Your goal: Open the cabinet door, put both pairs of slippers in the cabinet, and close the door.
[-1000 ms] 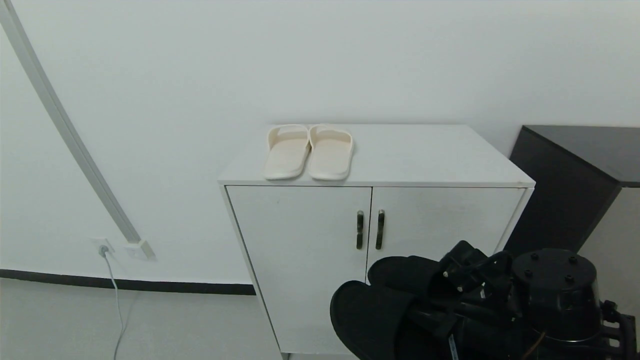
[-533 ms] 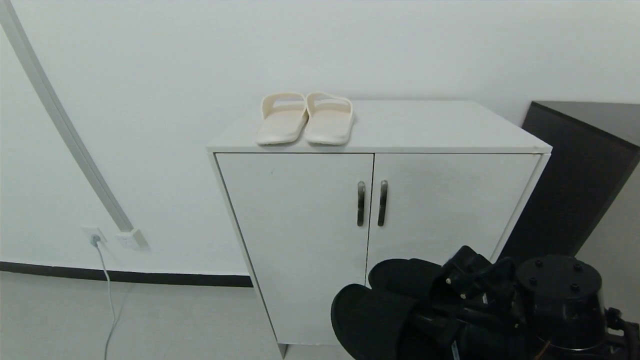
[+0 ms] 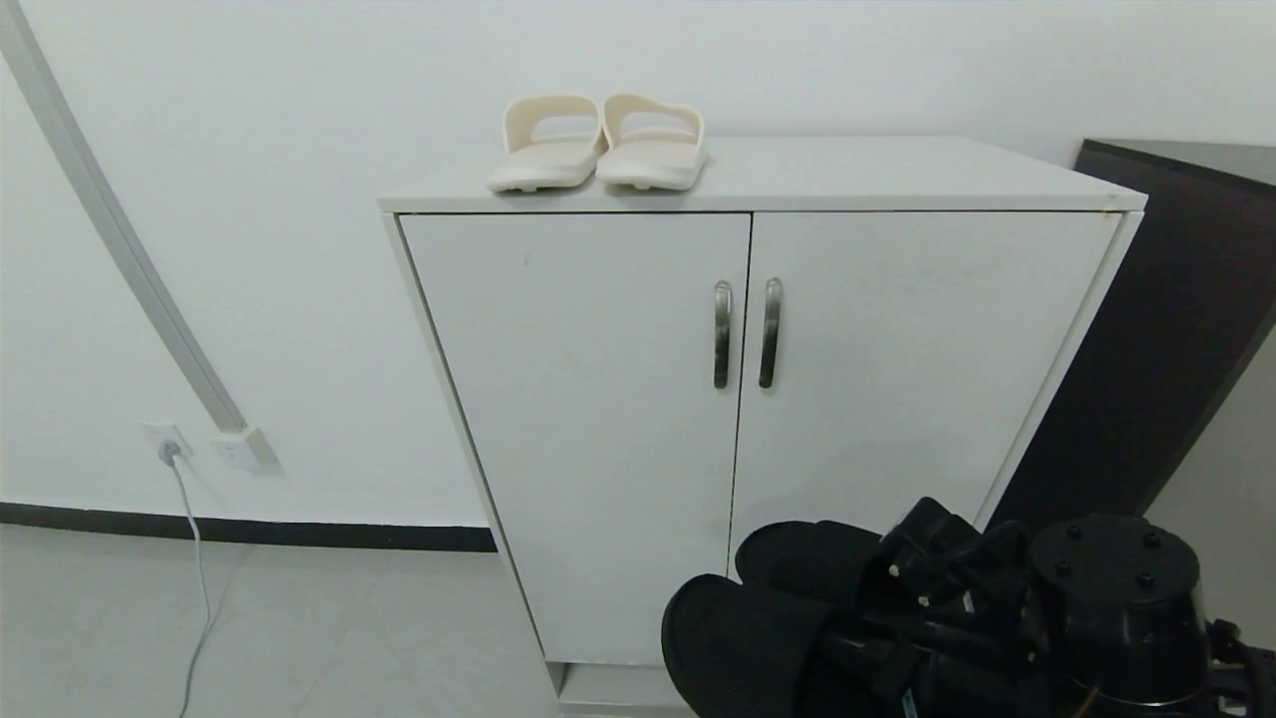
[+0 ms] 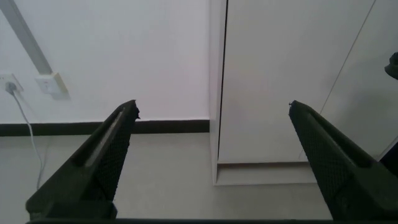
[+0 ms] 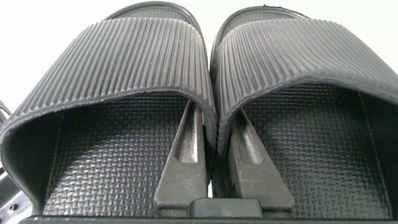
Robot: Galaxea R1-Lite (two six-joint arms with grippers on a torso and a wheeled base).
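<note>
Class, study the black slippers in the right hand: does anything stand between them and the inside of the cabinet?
Yes. Both cabinet doors are shut, so the closed front blocks the black slippers held by the right hand. The left hand is open and empty, so it could probably pull a handle first.

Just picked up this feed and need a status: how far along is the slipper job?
Done: black slippers picked up. In hand: right tool shut on their adjoining inner sides. To do: both cabinet doors are closed, the cream slippers sit on the cabinet top, left tool is open and empty. Opening, stowing both pairs, closing remain.
</note>
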